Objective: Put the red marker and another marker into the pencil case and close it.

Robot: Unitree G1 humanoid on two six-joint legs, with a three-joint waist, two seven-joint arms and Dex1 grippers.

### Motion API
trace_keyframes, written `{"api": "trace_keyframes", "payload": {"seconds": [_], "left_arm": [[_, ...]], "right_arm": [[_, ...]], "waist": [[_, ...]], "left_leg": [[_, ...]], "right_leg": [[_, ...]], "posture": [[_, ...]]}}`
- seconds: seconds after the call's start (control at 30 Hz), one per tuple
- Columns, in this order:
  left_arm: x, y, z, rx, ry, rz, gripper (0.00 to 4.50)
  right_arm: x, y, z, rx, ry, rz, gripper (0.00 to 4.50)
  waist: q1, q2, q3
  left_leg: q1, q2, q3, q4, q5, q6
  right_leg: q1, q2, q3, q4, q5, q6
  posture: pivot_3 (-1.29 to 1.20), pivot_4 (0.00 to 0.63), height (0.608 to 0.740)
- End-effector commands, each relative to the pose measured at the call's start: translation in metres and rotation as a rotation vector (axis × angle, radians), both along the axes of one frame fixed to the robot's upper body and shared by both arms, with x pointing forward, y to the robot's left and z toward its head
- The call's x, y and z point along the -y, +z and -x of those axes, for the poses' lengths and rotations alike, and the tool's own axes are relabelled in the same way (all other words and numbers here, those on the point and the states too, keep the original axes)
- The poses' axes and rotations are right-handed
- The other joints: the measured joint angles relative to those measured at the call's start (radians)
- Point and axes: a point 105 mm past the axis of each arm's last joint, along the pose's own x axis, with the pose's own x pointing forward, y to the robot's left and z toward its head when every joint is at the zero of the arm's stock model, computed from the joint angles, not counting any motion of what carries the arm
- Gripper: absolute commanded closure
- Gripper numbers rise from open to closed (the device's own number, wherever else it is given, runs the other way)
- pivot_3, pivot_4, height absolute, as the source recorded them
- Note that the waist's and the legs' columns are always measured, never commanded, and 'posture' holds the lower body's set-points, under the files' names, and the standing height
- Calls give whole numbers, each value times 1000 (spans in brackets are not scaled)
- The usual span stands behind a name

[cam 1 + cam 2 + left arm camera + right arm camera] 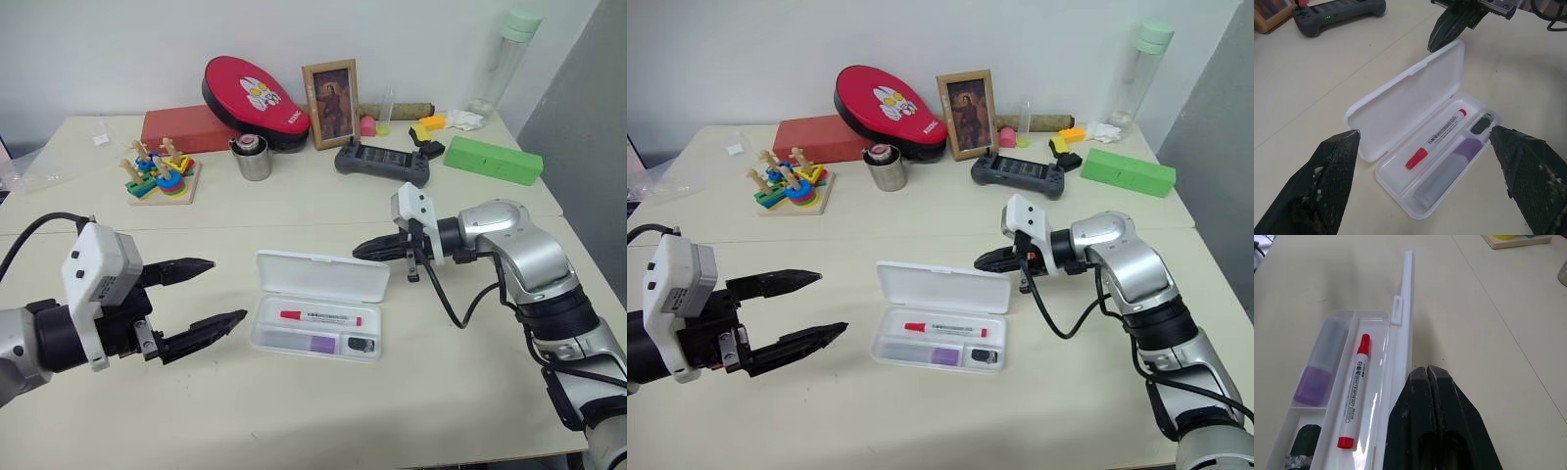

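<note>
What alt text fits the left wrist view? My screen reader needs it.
An open white pencil case lies on a table, holding the red marker and a lilac marker. The left gripper stands open before it; the shut right gripper is at the lid's far edge.

A lab-style tabletop staging area: pale tables pushed against a bare white wall. Around the framed picture, mixed props line up: a red cushion just left, a game controller in front, a wooden stacking toy further left, a green box off right.
</note>
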Motion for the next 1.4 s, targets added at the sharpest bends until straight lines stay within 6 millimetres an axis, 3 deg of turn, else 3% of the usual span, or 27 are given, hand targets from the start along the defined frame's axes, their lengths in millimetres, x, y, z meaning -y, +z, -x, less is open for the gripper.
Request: {"api": "trace_keyframes", "payload": {"seconds": [0.03, 0.77, 1.4], "left_arm": [[0, 4, -2, 30, -3, -10, 0], [-1, 3, 3, 5, -6, -16, 0], [0, -7, 25, -113, -87, -79, 0]], "right_arm": [[-5, 5, 9, 22, 47, -4, 4491], [-28, -12, 32, -61, 143, 23, 4491], [-50, 0, 42, -40, 220, -5, 4491]], "waist": [[0, 0, 0], [0, 0, 0], [-1, 0, 0]], "left_leg": [[0, 0, 0, 0, 0, 0], [0, 0, 0, 0, 0, 0], [0, 0, 0, 0, 0, 0]], "right_leg": [[0, 0, 0, 0, 0, 0], [0, 0, 0, 0, 0, 0], [-1, 0, 0, 0, 0, 0]], "posture": [[0, 150, 740], [0, 150, 740], [0, 150, 740]]}}
